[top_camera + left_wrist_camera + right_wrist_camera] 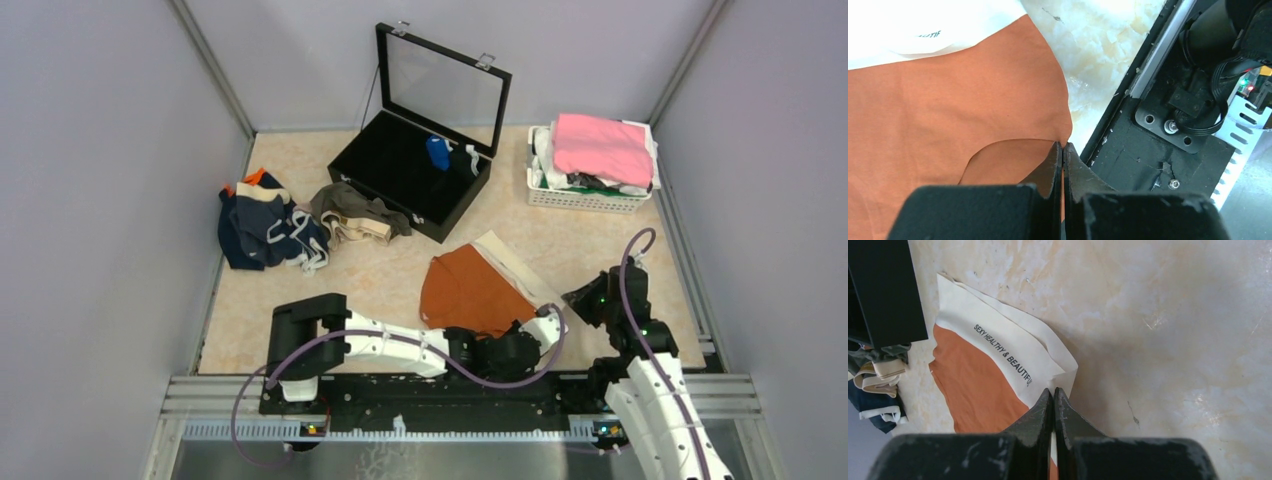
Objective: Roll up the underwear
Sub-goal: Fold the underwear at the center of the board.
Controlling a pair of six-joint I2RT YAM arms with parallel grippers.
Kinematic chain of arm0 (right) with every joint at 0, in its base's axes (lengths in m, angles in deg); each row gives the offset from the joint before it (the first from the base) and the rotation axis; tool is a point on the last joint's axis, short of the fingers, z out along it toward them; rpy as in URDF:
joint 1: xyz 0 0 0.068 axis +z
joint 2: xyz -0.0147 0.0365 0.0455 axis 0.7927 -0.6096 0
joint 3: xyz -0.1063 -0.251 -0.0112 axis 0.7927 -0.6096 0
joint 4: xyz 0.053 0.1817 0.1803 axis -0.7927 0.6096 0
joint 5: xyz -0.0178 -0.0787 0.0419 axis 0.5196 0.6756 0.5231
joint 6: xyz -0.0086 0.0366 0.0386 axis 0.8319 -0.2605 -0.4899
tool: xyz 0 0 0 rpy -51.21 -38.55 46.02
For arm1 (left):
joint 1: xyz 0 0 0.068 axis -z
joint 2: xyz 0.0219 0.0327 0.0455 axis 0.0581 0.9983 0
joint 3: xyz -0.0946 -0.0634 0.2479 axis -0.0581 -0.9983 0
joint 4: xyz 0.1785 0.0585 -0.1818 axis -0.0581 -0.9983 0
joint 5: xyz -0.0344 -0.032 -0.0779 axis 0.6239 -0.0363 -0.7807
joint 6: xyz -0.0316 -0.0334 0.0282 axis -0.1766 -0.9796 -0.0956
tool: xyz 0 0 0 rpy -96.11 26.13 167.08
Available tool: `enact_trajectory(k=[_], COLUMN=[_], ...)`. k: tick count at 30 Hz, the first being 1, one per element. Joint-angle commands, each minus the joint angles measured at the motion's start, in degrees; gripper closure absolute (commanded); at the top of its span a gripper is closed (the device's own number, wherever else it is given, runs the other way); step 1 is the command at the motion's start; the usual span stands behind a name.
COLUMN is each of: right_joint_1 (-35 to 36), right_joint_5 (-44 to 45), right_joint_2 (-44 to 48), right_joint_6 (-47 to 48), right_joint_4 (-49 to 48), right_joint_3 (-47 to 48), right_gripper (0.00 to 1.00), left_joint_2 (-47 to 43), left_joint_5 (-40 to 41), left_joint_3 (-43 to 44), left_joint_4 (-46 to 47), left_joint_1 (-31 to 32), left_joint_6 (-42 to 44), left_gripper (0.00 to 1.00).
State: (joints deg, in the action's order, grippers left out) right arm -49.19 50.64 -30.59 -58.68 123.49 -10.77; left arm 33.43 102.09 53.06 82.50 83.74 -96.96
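Note:
A rust-orange underwear with a white printed waistband lies spread flat on the table in front of the arms. My left gripper is shut on its orange near edge, close to the black base rail. In the top view this gripper sits at the cloth's near right corner. My right gripper is shut on the corner of the white waistband, just right of the orange underwear, and shows beside the cloth's right side. More underwear lies at the back left: a navy pile and an olive-brown one.
An open black case with its glass lid up stands at the back centre, a blue item inside. A white basket at the back right holds a bright pink cloth. Grey walls close in both sides.

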Motion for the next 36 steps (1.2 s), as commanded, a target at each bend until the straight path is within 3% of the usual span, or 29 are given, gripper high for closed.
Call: enact_trajectory(k=[1, 17, 30, 36], right_joint_1=[-0.4, -0.4, 0.4, 8.3], right_joint_5=[0.3, 1.4, -5.8, -2.9], right_joint_2=[0.9, 3.0, -11.7, -21.2], right_joint_6=[1.7, 3.3, 8.7, 8.2], right_joint_4=[3.5, 11.2, 3.3, -2.9], right_joint_3=[3.9, 12.3, 19.8, 23.4], right_gripper=[1.0, 1.0, 1.0, 1.0], left_joint_2=[-3.8, -11.6, -21.4, -24.6], left_joint_5=[-3.1, -16.4, -19.2, -18.9], left_joint_3=[-0.4, -6.0, -11.4, -10.7], left_joint_4=[-0.3, 3.8, 3.4, -0.7], left_joint_1=[-0.8, -6.9, -16.1, -19.7], left_joint_6=[1.0, -0.9, -0.3, 2.2], left_gripper=[1.0, 1.0, 1.0, 1.0])
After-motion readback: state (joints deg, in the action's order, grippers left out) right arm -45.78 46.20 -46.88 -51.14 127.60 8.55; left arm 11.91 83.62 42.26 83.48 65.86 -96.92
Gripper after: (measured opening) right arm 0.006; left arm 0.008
